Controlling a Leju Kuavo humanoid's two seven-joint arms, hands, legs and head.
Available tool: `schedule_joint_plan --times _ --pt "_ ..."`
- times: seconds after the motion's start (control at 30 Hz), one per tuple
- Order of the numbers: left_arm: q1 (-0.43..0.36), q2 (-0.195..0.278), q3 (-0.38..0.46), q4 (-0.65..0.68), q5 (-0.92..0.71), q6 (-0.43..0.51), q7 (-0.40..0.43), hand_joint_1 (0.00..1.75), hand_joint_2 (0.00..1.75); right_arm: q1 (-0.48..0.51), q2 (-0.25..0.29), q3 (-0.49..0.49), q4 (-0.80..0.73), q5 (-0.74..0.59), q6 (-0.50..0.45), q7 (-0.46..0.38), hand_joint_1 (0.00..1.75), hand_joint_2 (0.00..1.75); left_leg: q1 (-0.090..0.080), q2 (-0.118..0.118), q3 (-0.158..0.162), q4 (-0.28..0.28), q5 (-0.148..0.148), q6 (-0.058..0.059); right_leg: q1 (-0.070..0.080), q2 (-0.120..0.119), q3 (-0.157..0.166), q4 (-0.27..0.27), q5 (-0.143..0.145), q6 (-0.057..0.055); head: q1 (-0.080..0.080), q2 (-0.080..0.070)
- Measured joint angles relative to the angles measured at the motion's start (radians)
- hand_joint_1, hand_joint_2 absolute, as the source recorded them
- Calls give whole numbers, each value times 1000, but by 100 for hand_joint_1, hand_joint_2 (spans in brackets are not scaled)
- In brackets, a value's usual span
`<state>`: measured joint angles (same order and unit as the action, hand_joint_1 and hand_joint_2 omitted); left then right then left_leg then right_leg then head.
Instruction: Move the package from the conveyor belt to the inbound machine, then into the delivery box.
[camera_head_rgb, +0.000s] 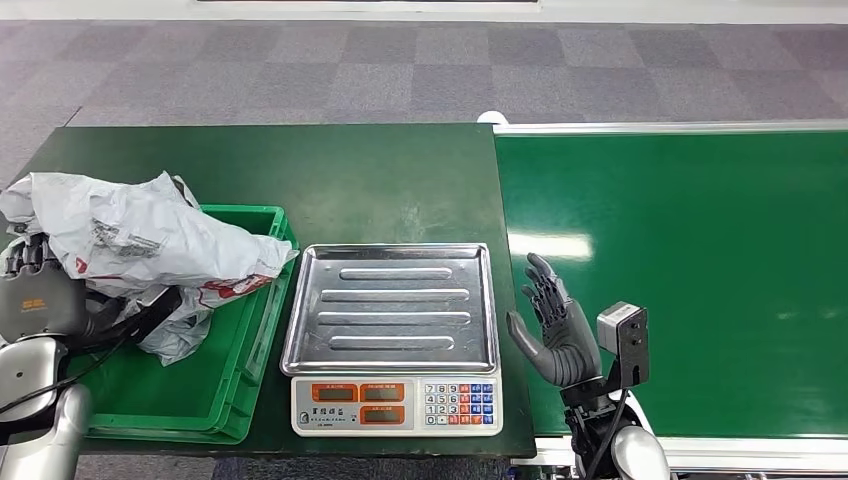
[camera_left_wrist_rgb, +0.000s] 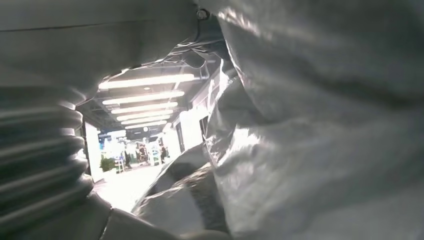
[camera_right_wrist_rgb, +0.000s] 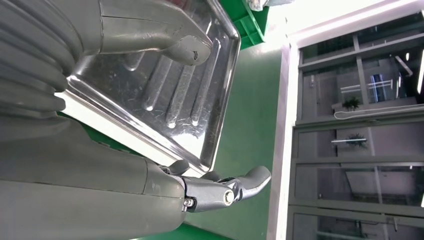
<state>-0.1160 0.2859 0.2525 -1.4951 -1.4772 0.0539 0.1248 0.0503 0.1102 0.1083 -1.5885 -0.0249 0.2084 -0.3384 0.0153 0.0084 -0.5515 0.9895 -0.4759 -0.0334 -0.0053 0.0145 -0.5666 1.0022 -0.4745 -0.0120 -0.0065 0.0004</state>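
I have the package (camera_head_rgb: 150, 245), a crumpled white poly bag, gripped in my left hand (camera_head_rgb: 40, 290) over the green delivery box (camera_head_rgb: 250, 330). I judge it light, soft and slippery, so bunched film is the best hold. Its red and black print is unreadable. My right hand (camera_head_rgb: 550, 325) is spread wide, holding nothing, beside the scale (camera_head_rgb: 395, 400), above the conveyor belt (camera_head_rgb: 700, 280).

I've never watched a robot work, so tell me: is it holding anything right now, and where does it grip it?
Yes. The left hand holds the white plastic package by its lower left part, over the green box. The right hand is open, holding nothing.
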Motion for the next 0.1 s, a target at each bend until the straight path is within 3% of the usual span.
schedule_joint_plan --times 0.1 --pt "9 3 7 6 22 -26 -52 0 0 3 0 0 0 -1 1 -4 0 175 0 -1 0 0 0 0 0 0 0 0 0 0 0 0"
